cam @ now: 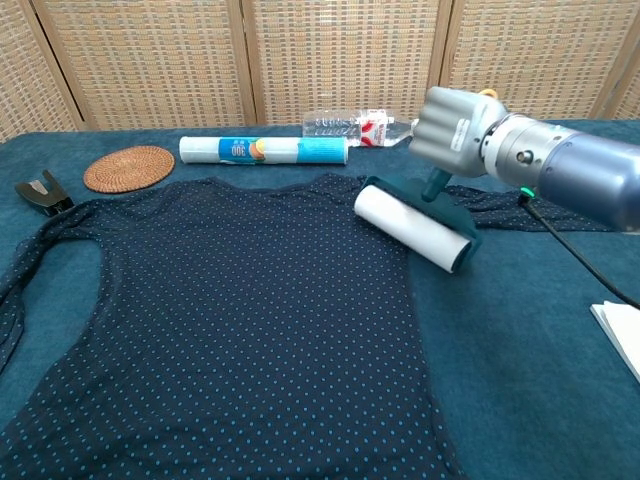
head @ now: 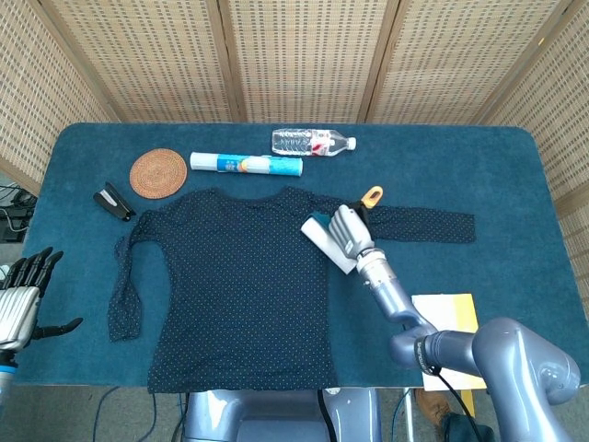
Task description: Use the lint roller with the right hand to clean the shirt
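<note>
Fingers of right hand (cam: 455,121) clamped round roller (cam: 413,226) handle, so drum lies on shirt (head: 239,276) by the armpit, prob. mid-pass. Left hand (head: 20,299) idle off table edge, fingers apart. Count: 1 shirt, 1 roller, 1 bottle (head: 313,142), 1 coaster (head: 158,172).

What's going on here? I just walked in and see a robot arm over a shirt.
The robot's right hand grips a lint roller by its handle and has the white roll at the upper right of a dark dotted shirt, near where the sleeve begins. The shirt lies spread flat on the blue table. The left hand hangs open off the table's left edge, holding nothing.
</note>
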Tool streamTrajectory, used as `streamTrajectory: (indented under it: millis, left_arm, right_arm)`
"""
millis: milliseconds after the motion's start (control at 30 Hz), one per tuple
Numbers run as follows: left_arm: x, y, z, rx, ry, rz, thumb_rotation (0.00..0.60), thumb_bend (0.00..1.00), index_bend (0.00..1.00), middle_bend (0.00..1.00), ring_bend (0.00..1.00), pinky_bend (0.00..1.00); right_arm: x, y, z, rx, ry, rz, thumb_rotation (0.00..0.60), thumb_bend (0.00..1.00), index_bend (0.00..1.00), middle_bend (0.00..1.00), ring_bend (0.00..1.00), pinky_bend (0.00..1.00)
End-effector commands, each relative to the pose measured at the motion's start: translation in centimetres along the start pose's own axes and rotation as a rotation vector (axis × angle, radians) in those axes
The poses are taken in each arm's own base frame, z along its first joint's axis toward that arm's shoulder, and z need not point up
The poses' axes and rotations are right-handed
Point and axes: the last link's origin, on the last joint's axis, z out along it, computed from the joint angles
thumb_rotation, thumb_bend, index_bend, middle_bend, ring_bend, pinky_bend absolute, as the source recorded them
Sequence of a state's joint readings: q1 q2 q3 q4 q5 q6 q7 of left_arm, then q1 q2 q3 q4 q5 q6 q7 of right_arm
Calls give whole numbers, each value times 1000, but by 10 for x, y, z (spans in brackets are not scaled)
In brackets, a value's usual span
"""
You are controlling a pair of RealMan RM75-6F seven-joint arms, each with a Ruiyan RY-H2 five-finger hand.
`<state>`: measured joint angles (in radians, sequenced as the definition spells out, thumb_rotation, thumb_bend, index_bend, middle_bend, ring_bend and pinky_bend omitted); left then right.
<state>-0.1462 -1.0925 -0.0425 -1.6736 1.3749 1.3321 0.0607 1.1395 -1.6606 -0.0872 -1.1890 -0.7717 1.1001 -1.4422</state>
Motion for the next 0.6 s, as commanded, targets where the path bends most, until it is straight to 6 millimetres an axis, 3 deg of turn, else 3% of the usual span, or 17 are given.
streamTrajectory:
  millis: [33,200,600]
  left_arm:
    - [0,0,0,1,-1,0,600,0,0,0,0,0]
    - [-1,1,0,-8,-12,-8,600,0,0,0,0,0]
    - [-1,2,0,-11,-10,-7,600,0,0,0,0,0]
  right_arm:
    - [-8,2,4,-12,-33,10,600,837,713,979,1000,1000]
    - [-6,1,3,-8,-35,6,600,838,714,979,1000,1000]
    - [58,-34,-36,106,136,-19,600,838,717,981,1000,1000]
